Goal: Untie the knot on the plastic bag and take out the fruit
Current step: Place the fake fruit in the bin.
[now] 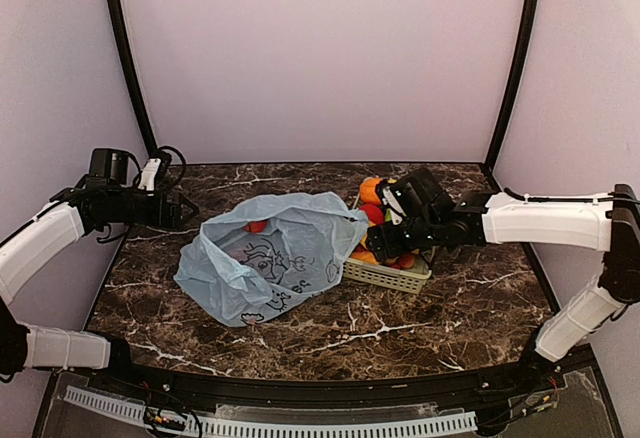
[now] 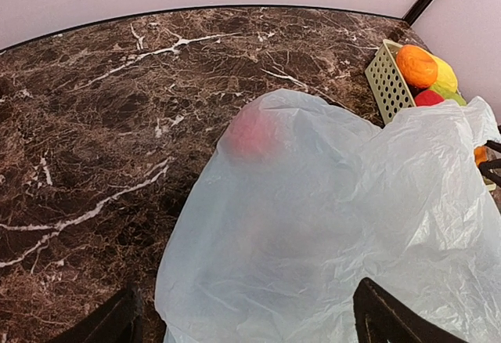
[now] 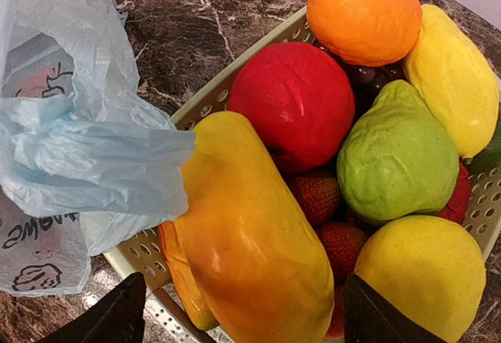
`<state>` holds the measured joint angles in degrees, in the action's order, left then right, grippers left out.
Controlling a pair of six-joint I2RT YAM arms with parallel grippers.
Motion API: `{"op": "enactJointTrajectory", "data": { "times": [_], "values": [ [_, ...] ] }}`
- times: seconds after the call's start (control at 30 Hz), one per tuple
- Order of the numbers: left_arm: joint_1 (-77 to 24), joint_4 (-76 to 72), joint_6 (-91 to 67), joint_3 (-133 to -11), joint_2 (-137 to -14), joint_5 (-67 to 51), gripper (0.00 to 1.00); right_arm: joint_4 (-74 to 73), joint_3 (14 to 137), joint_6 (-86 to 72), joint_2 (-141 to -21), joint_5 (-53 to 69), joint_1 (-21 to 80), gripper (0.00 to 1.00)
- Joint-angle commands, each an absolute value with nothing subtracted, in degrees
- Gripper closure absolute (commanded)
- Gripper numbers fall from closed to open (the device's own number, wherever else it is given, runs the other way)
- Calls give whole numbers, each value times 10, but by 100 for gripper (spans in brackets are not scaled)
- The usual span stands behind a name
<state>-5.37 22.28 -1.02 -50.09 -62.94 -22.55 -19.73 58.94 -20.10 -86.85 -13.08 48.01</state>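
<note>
The light blue plastic bag (image 1: 265,263) lies with its mouth open; I see no tied knot. A red-pink fruit (image 1: 257,226) shows through the film in the left wrist view (image 2: 252,133). My left gripper (image 2: 250,327) is open at the bag's left side, with film ahead of its fingers. My right gripper (image 3: 246,319) is open over the pale green basket (image 3: 196,104), its fingers either side of an orange-yellow mango (image 3: 250,241). The mango rests in the basket with an orange (image 3: 364,14), a red apple (image 3: 293,104), a green fruit (image 3: 399,155) and yellow fruits (image 3: 454,77).
Small red strawberries (image 3: 317,198) lie low in the basket. A loose bag handle (image 3: 94,155) drapes over the basket's left rim. The basket (image 1: 385,276) stands right of the bag on the dark marble table (image 1: 450,308). Pale walls enclose the table.
</note>
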Motion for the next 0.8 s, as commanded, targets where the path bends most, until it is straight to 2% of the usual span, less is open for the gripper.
{"op": "enactJointTrajectory", "data": {
  "times": [0.0,0.2,0.43,0.77],
  "values": [
    [-52,212,-9,-489,-624,-247,8,-184,584,-196,-831,-136,482,15],
    [-52,134,-86,-482,-602,-320,8,-148,556,-188,-770,-113,482,13],
    [-60,131,-117,-533,-655,-331,8,-25,507,-164,-706,-5,494,23],
    [-105,131,-143,-653,-842,-325,10,91,564,-151,-850,5,585,29]
  ]
}}
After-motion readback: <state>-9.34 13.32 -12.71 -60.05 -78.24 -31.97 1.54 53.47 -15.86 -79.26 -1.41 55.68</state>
